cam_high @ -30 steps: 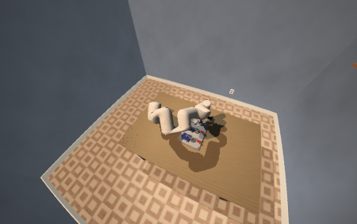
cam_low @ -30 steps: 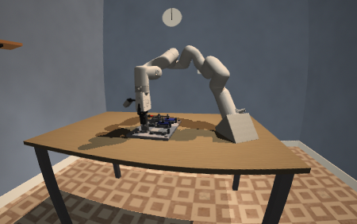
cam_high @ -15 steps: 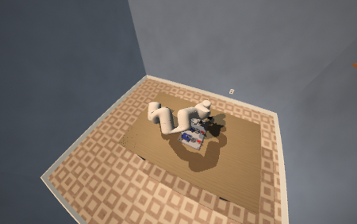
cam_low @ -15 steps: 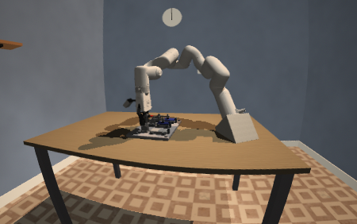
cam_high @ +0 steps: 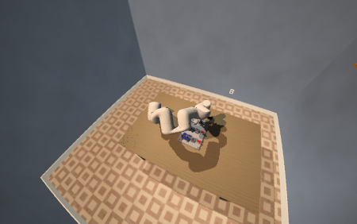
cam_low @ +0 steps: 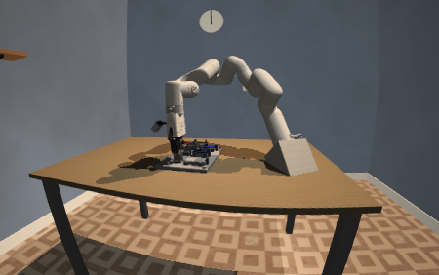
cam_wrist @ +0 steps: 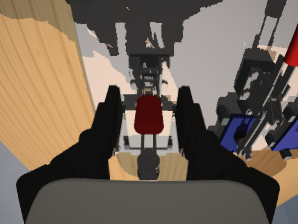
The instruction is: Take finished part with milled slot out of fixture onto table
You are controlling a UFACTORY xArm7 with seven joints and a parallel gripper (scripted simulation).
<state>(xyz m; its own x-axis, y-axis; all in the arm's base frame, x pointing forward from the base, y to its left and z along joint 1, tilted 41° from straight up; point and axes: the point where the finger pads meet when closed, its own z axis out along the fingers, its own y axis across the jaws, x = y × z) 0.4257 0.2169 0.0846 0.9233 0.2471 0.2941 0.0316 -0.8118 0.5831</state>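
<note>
Blue-grey walls ring a wooden table [cam_low: 254, 187] where the gripper [cam_wrist: 148, 137] stands half open, holding nothing, astride a red handle [cam_wrist: 148, 115]

— What hangs on the far wall?

— A round wall clock [cam_low: 211, 20], high above the wooden table [cam_low: 234, 187]. To the table's left, a wooden shelf [cam_low: 12, 55] juts from the side wall.

— And below the table?

— A checkered floor [cam_low: 229, 244] in tan and brown squares, with a pale baseboard [cam_high: 206, 92] where it meets the walls. Beyond the table's far edge, a small white outlet [cam_high: 232, 91] sits low on the wall.
</note>
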